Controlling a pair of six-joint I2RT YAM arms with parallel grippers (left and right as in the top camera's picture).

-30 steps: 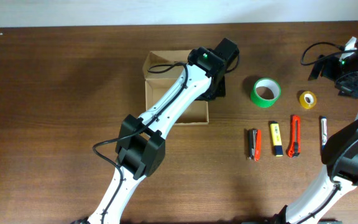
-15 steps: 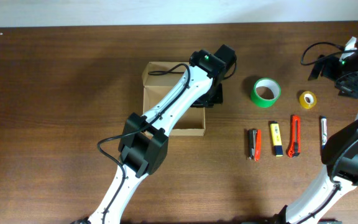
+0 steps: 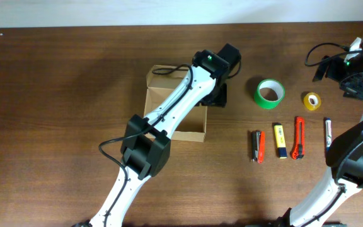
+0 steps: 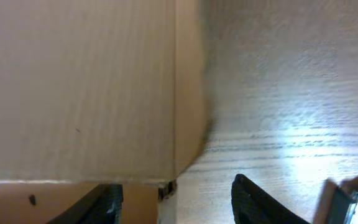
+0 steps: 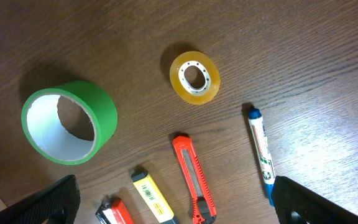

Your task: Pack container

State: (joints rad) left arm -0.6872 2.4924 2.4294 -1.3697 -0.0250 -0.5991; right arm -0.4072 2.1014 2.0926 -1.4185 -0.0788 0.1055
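The container [image 3: 191,126], a plain tan cardboard box, stands open in the middle of the table, and my left arm lies across it. In the left wrist view its cardboard [image 4: 73,93] fills the upper left. My left gripper [image 3: 218,96] is at the box's far right corner. Its jaws [image 4: 178,193] stand apart, one finger [image 4: 104,202] over the box side and the other [image 4: 260,202] over bare wood, gripping nothing. My right gripper [image 3: 351,82] hangs at the far right edge. It is wide open [image 5: 182,205] above the tools and empty.
Right of the box lie a green tape roll [image 3: 270,93], a small yellow tape roll [image 3: 312,99], a red-black tool [image 3: 258,146], a yellow cutter [image 3: 280,140], a red cutter [image 3: 299,137] and a marker [image 3: 328,133]. The right wrist view shows the green roll [image 5: 70,121] and the marker [image 5: 261,152].
My left gripper's jaws have gone from shut to apart at the box's corner. The box now sits a little nearer the table's front. The right arm has not moved.
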